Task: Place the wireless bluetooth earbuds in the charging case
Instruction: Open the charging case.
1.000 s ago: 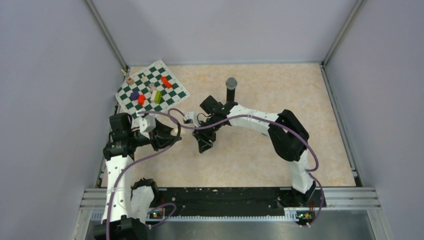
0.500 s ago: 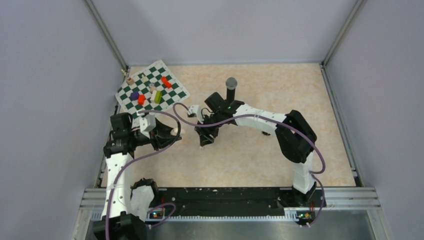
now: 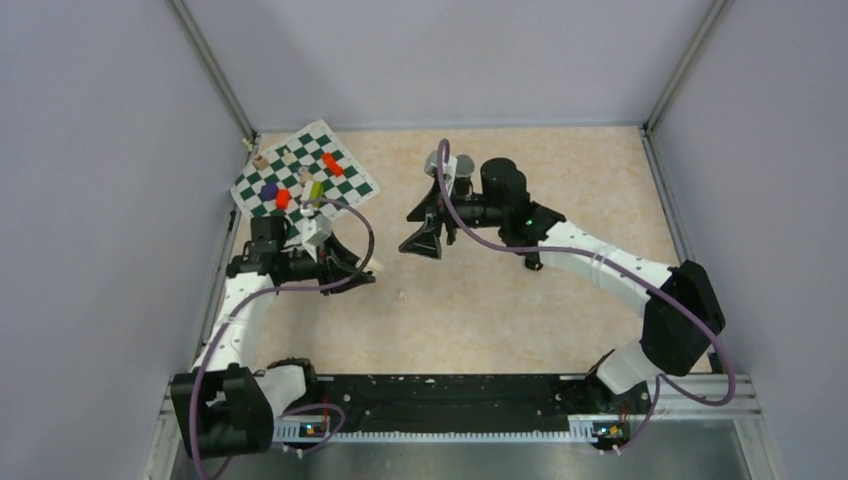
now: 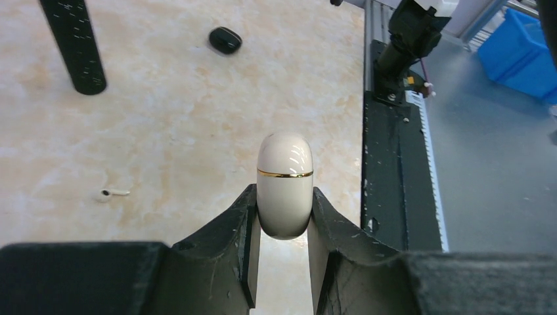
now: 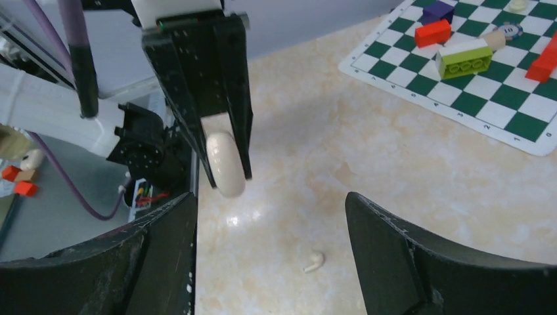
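My left gripper [image 4: 284, 211] is shut on a cream charging case [image 4: 284, 184] with a gold band. The case's lid is closed and it is held above the table; it also shows in the top view [image 3: 372, 267] and the right wrist view [image 5: 225, 164]. One whitish earbud [image 3: 402, 296] lies on the table just right of it, seen too in the left wrist view [image 4: 113, 193] and between my right fingers [image 5: 314, 262]. My right gripper [image 3: 421, 240] is open and empty, raised, facing the left gripper. A black case [image 4: 225, 40] lies farther right. Other earbuds are not in view.
A black microphone [image 4: 75, 46] stands at the back middle, its grey head [image 3: 437, 160] partly behind my right wrist. A green-and-white chessboard [image 3: 305, 175] with several coloured blocks lies at the back left. The black front rail [image 4: 394, 151] runs along the near edge.
My right arm has pulled back from the left gripper toward the far middle. My left gripper has moved down with the case. The whitish earbud now shows on the table.
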Available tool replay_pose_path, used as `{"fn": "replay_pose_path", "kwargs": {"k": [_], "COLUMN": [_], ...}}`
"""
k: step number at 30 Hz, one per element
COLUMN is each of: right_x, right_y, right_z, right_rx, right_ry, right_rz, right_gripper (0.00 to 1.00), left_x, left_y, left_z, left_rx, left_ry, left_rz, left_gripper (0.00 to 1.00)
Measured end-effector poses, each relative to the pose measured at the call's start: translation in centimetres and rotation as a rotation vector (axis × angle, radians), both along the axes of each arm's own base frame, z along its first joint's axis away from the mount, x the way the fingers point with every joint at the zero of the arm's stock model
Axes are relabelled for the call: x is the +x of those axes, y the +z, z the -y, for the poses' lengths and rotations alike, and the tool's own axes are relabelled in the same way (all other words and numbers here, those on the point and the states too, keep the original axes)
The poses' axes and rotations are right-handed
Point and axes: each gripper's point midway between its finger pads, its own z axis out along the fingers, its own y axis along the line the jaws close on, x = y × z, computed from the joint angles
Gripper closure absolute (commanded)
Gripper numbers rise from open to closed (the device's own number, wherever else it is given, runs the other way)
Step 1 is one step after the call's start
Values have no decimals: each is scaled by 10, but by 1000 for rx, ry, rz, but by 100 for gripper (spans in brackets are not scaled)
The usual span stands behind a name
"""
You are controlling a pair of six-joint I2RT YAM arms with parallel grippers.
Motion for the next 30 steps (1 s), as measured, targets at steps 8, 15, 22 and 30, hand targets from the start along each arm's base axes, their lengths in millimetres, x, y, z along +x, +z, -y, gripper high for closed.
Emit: {"fn": "replay_pose_path", "kwargs": {"k": [8, 15, 22, 30], "right_x": [-24, -24, -16, -9], "right_y": [-18, -67, -71, -63], "right_z": [-35, -43, -41, -34], "right_rx": [-6, -127, -149, -160], "right_ry": [26, 2, -31, -74], "right_rz": [-32, -62, -25, 31], "right_gripper": [12, 11, 10, 10], "left_x": [-7, -7, -6, -2], "left_y": [-22, -22, -24, -22], "left_z": [21, 22, 21, 21], "left_rx": [24, 27, 40, 48], "left_ry": [-99, -103, -97, -98], "left_rz": [-126, -133, -123, -83], "left_gripper": [100, 100, 100, 100]}}
